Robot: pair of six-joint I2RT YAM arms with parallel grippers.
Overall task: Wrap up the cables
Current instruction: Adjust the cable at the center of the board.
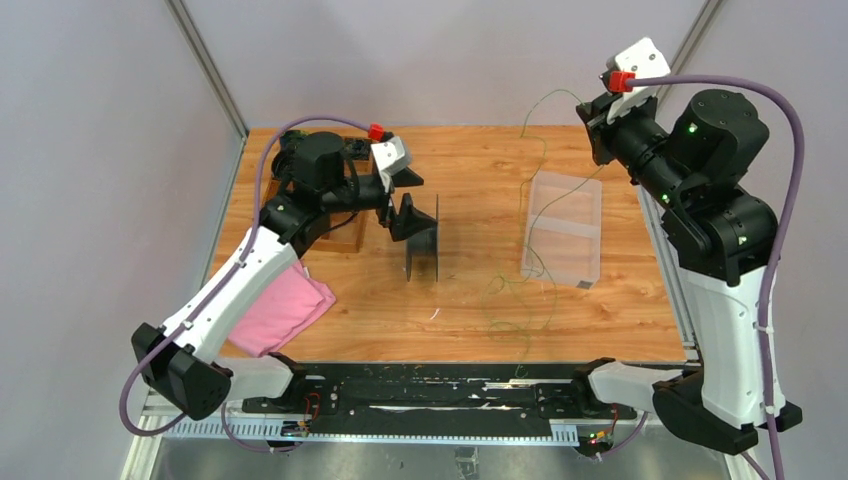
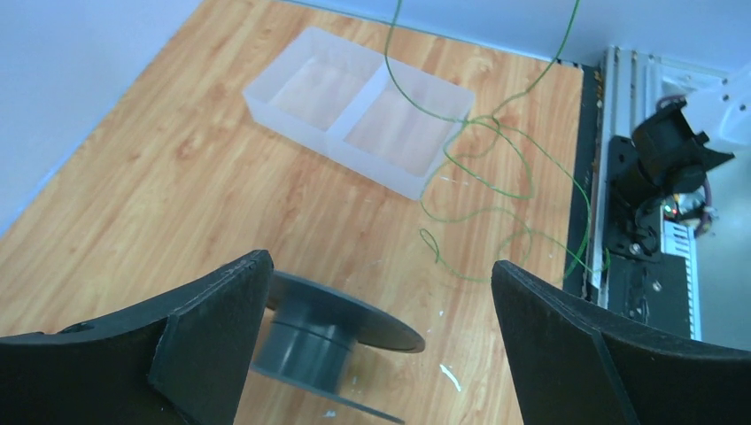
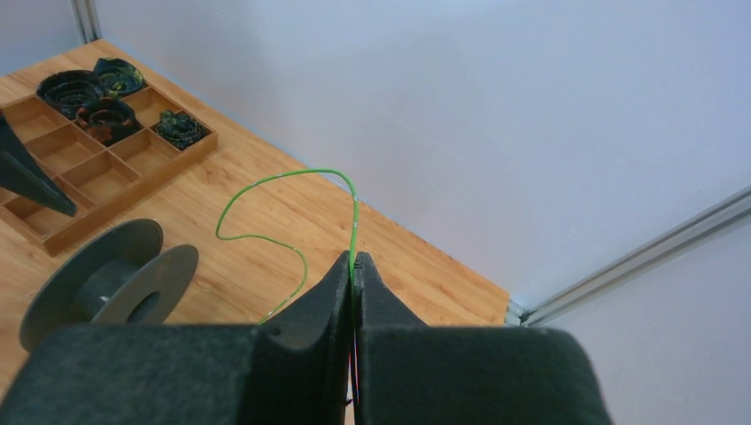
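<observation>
The green cable (image 3: 354, 221) is pinched partway along between the closed fingers of the right pincer (image 3: 354, 261), held high over the far right corner of the desk (image 1: 480, 170); from the fingertips it stands straight up, bends over in a small arch and falls away towards the wood; seen from above, its long run goes from that far right corner towards the near edge, drooping across the clear two-part box (image 1: 563, 228), though whether it touches the box I cannot tell; past the box it lies in slack, tangled loops on the desk, between box and spool, with one strand trailing to the near edge by the arm bases.

The dark grey spool (image 1: 423, 240) stands on its flanges at mid-desk, its core lying left to right, well apart from the loops; the left pincer (image 2: 381, 261) hangs just beside and above it with fingers spread wide, holding nothing.

Farther left sits a wooden tray (image 3: 106, 168) of small compartments, dark coils in the far ones; a pink cloth (image 1: 285, 310) lies at the near left, partly under the left arm.
</observation>
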